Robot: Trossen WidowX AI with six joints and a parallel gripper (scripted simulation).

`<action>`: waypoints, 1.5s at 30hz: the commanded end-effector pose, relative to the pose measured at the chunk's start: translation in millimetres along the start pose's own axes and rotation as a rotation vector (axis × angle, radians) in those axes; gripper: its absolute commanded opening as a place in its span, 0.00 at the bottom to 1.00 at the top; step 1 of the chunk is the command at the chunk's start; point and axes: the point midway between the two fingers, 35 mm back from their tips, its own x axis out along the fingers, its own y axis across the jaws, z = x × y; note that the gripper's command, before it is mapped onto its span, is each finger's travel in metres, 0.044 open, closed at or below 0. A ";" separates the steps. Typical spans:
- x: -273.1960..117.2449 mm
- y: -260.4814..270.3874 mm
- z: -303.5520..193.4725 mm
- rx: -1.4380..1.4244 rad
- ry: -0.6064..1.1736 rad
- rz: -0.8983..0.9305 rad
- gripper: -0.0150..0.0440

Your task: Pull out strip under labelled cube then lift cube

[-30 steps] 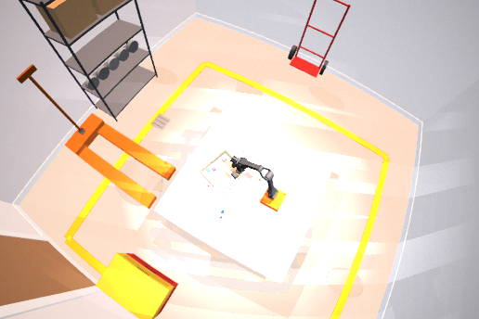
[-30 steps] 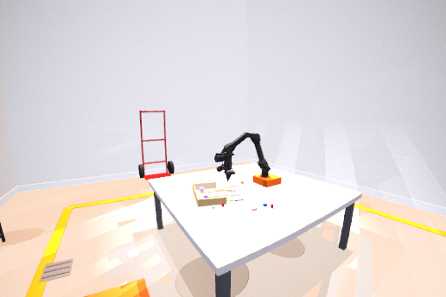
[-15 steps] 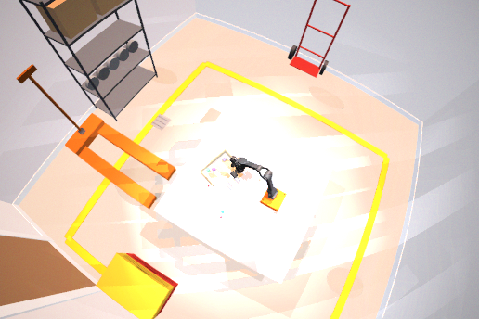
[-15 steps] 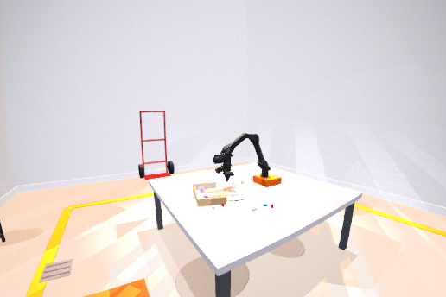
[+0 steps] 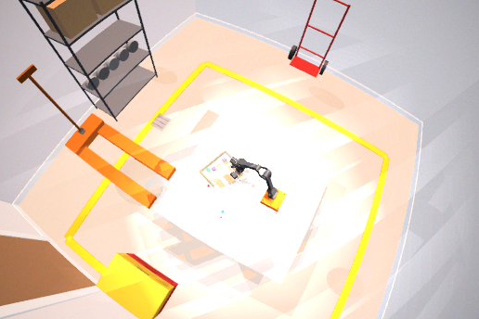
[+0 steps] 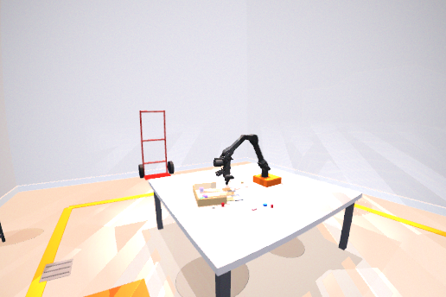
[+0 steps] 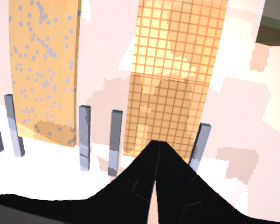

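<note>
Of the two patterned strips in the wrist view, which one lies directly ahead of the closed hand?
The orange grid-patterned strip, right of the dotted strip; the hand points at its near end.

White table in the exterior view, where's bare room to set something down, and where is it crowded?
The widest bare stretch of the white table runs from the small red and blue pieces toward its near edge and right corner. A smaller bare patch lies right of the orange arm base. It is crowded around the tan open tray and patterned strips under the black gripper.
</note>
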 end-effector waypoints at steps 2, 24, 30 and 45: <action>12.1 -1.7 -3.9 0.004 0.012 -0.004 0.25; 33.8 -4.1 -6.4 0.004 0.013 -0.005 0.25; 33.8 -4.1 -6.4 0.004 0.013 -0.005 0.25; 35.1 -4.1 -6.4 0.004 0.013 -0.005 0.25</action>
